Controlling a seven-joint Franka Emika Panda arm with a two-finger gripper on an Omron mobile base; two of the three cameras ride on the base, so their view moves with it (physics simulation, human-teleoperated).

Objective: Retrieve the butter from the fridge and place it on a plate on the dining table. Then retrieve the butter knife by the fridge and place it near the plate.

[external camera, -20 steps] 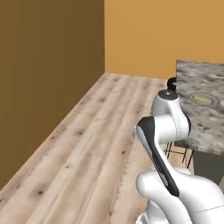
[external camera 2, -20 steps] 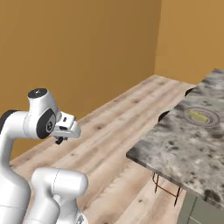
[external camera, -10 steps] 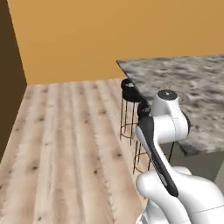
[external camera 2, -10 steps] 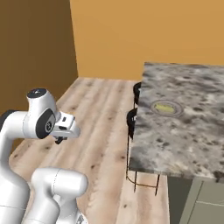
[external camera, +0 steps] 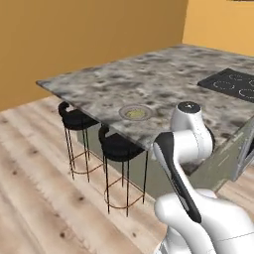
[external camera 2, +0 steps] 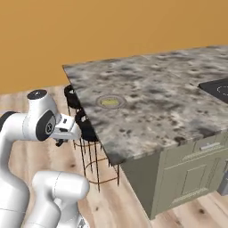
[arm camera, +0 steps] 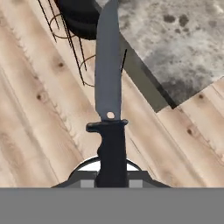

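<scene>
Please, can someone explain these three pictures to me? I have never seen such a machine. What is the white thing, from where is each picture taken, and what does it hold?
The white thing is a robot arm on a driving base, in a computer-rendered kitchen. Two pictures come from cameras on the base, behind the arm on its left and right sides, both looking forward at the same scene. The third comes from a camera on the robot's hand, looking along what it grips.

In front stands the dining table, a marbled stone top with a black cooktop and black stools beside it. On the table lies a round plate with the yellow butter on it.

In the hand view the fingers are shut on the dark handle of the butter knife, its grey blade pointing away over the wooden floor, beside the table's edge. The gripper is not yet above the table.
</scene>
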